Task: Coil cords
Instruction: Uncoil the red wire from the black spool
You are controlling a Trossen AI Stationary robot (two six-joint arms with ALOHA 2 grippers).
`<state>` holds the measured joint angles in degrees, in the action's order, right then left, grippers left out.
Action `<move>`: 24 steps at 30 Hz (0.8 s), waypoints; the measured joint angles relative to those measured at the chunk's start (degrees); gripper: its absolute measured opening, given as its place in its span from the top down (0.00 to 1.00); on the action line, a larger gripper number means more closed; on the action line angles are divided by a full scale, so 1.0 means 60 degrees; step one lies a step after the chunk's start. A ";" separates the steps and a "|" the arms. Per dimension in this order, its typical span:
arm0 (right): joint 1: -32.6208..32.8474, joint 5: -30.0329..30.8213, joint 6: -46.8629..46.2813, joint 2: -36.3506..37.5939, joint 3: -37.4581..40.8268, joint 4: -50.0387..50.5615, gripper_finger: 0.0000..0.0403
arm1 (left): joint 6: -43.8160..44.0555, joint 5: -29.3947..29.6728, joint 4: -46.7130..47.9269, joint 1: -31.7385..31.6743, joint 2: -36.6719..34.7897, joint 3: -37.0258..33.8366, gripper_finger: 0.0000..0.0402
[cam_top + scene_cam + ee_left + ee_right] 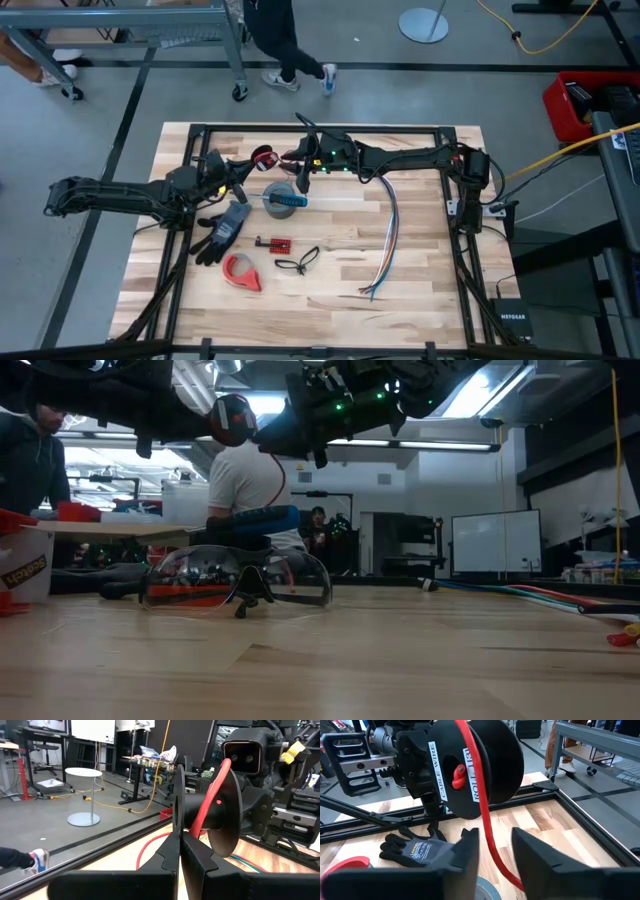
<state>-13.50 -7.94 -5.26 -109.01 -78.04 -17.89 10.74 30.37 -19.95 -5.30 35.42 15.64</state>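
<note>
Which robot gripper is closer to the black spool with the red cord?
Left. The left gripper is shut on the black spool, holding it up. The right gripper sits just apart, its fingers on either side of the red cord hanging down.

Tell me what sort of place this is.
Probably a robotics lab or workshop: a wooden workbench framed in black rails, a concrete floor with a trailing yellow cable, and whiteboards and cluttered desks behind.

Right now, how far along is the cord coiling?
Done: the left gripper, shut on the black spool, holds it above the table's far side.
In hand: the red cord hangs loose between the right gripper's parted fingers, not yet pinched.
Left: most cord looks unwound; winding remains.
</note>
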 joint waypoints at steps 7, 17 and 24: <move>0.0004 -0.0190 0.0004 0.0000 0.0000 -0.0061 0.97 | -0.0037 0.0007 0.0004 0.0000 -0.0001 0.0000 1.00; 0.0375 -0.1606 -0.0571 0.0009 0.0000 -0.0913 0.98 | -0.0157 0.0804 0.0004 -0.0011 -0.0004 0.0000 1.00; 0.1048 -0.1593 -0.0373 0.0011 0.0000 -0.0389 0.98 | -0.0245 0.1005 -0.0481 -0.0015 0.0000 0.0000 1.00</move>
<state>-7.21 -17.50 -7.49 -108.95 -78.04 -20.22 9.27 36.40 -22.83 -5.39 35.42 15.64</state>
